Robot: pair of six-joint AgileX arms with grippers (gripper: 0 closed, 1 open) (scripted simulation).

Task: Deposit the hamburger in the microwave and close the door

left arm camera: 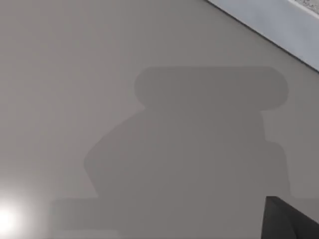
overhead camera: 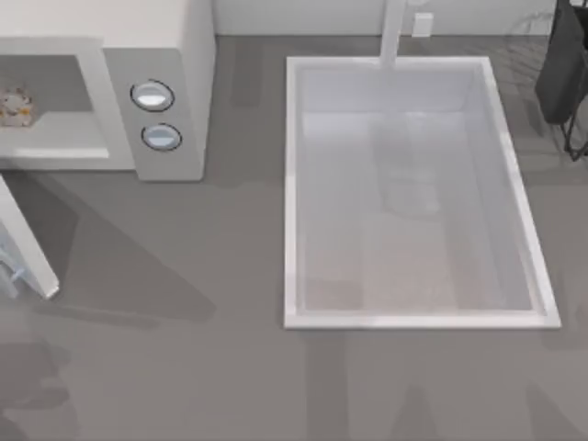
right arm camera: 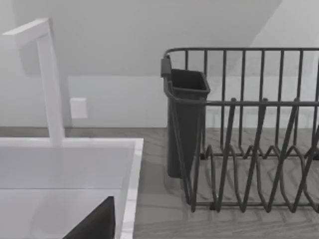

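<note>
Pale hamburger [overhead camera: 13,107] inside grey cavity of off-white microwave [overhead camera: 165,55], top-left; white door [overhead camera: 26,253] swung open

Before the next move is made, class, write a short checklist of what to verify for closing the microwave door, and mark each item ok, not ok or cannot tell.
1. Hamburger inside the microwave cavity: ok, it sits on the cavity floor at the top view's left edge.
2. Door shut: not ok, it stands swung open in front of the microwave.
3. Counter free of things in the door's swing path: ok.
4. Left gripper placed to push the door: cannot tell.
5. Right arm out of the way: ok, its wrist view faces the dish rack beyond the sink.
</note>
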